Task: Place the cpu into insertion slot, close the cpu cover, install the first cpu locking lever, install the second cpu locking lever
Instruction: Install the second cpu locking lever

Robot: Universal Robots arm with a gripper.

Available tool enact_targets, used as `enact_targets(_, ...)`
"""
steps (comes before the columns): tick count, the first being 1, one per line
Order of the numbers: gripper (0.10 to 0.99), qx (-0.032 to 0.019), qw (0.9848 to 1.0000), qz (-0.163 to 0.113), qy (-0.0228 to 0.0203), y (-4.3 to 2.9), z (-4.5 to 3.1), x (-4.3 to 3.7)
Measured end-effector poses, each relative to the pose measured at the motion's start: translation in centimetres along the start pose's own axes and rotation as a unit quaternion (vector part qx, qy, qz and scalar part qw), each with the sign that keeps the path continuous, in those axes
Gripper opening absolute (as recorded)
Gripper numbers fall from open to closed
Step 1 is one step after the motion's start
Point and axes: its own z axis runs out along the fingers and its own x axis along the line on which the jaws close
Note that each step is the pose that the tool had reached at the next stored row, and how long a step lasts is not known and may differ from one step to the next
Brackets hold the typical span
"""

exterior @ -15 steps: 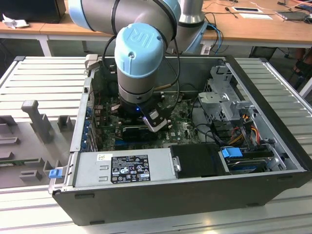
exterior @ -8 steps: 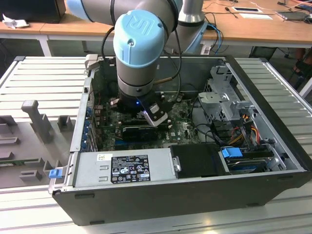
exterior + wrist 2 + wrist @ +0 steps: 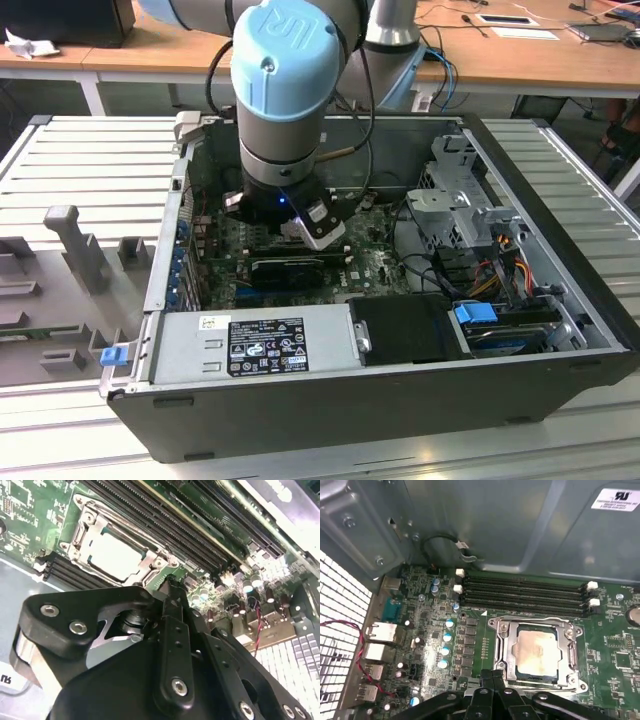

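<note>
where the arm plunged into the open computer case in the exterior view, the gripper hung low over the green motherboard, near the case's middle; the gripper's black body blocked the socket area, which lay toward 12 o'clock of the power supply.

in the second wrist view, the gripper ended just short of the insertion slot, which lay toward 11 o'clock from its tip. its fingers stood pressed together with nothing between them. the cpu sat flat in the slot, its pale face up, and the cpu cover lay down around it as a metal frame. the square ran diagonally here, parallel to the long black ram slots just beside it.

in the first wrist view, the gripper had its tip at about 7 o'clock of the insertion slot, close to its near corner, empty and closed. the cpu showed through the cpu cover, square-on to the ram slots at 12 o'clock. i could not tell whether either locking lever was latched.
</note>
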Motion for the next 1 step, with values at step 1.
enact_targets(1, 0.106, 0.0000, 1.0000, 0.000, 0.0000, 0.00, 0.00, 0.00)
